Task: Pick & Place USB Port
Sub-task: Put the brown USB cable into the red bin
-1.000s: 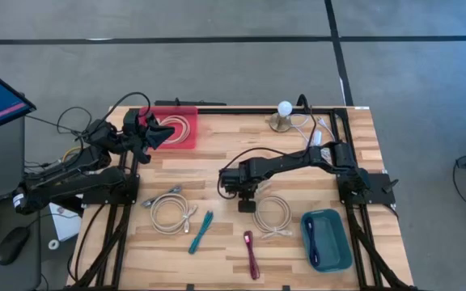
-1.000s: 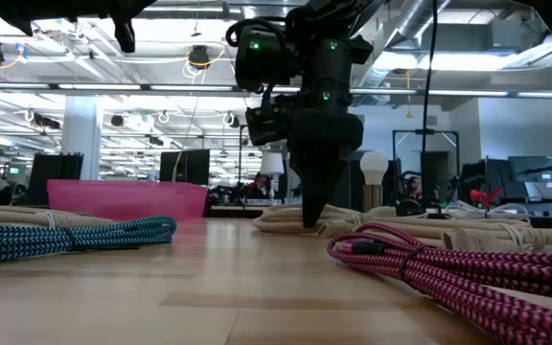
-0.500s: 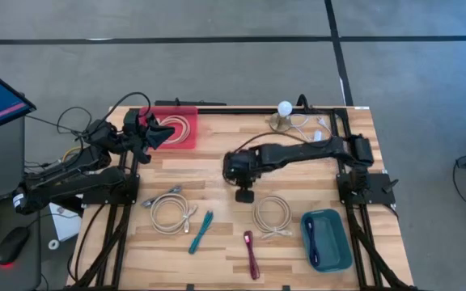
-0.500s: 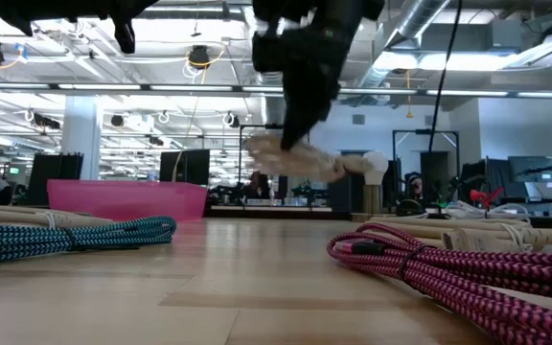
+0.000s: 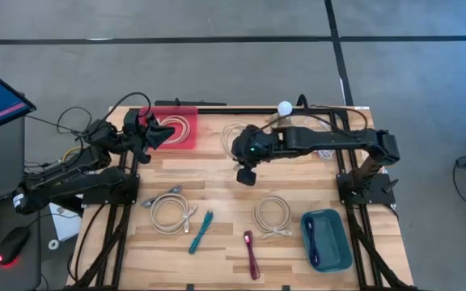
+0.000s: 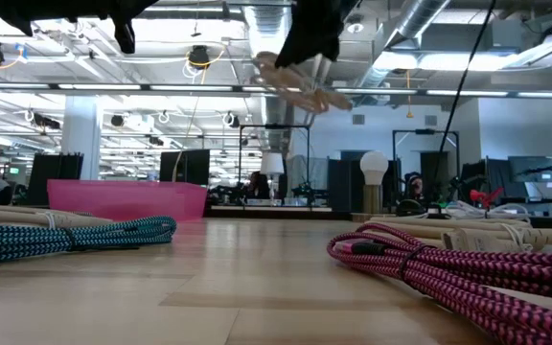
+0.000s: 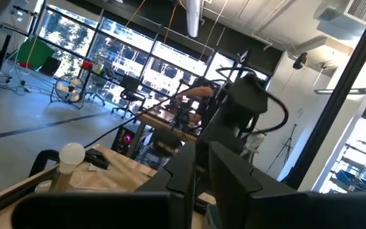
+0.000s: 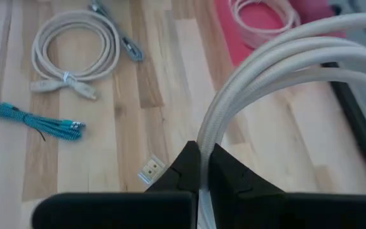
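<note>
My right gripper (image 5: 243, 155) is high above the table's middle, toward the far edge, shut on a white coiled USB cable (image 5: 233, 134). In the low view the coil (image 6: 300, 81) hangs tilted, well above the wood. The right wrist view shows its loops (image 8: 265, 83) curving away from my fingers over the table. The red tray (image 5: 162, 115) sits at the far left and has another white coil (image 5: 186, 127) lying in it. My left gripper (image 5: 156, 133) waits, shut, at that tray's left edge. My right gripper pinches the coil's bundled strands (image 8: 203, 143) between its two fingers, coming from above and pointing down. Several strands run through the hold. The coil is lifted clear of the table and tilts out to one side, with a connector end (image 8: 150, 168) dangling by the fingers.
On the near half lie a white coil (image 5: 171, 212), a teal cable (image 5: 201, 230), a magenta cable (image 5: 251, 253) and another white coil (image 5: 273, 216). A blue tray (image 5: 340, 257) holding a dark cable sits near right. A bulb lamp (image 5: 285, 107) stands at the far edge.
My right gripper has risen from the table with the white coil and moved toward the far edge. The coil, which lay on the wood, now hangs lifted clear and high.
</note>
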Action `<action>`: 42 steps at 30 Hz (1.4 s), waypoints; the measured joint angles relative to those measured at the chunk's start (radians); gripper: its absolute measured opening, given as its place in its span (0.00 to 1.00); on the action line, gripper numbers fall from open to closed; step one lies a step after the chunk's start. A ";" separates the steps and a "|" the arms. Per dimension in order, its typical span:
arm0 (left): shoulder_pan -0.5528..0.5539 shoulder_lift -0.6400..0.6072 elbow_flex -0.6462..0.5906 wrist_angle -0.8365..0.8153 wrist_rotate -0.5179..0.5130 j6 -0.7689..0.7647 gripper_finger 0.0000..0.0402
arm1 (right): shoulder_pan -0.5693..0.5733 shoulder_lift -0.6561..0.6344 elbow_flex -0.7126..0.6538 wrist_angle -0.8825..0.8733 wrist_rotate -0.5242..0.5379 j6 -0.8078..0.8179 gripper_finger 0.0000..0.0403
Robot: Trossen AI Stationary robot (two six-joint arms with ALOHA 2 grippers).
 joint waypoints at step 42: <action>-0.097 0.374 0.000 0.264 0.002 -0.187 0.32 | 0.001 -0.107 0.000 0.200 0.046 -0.072 0.01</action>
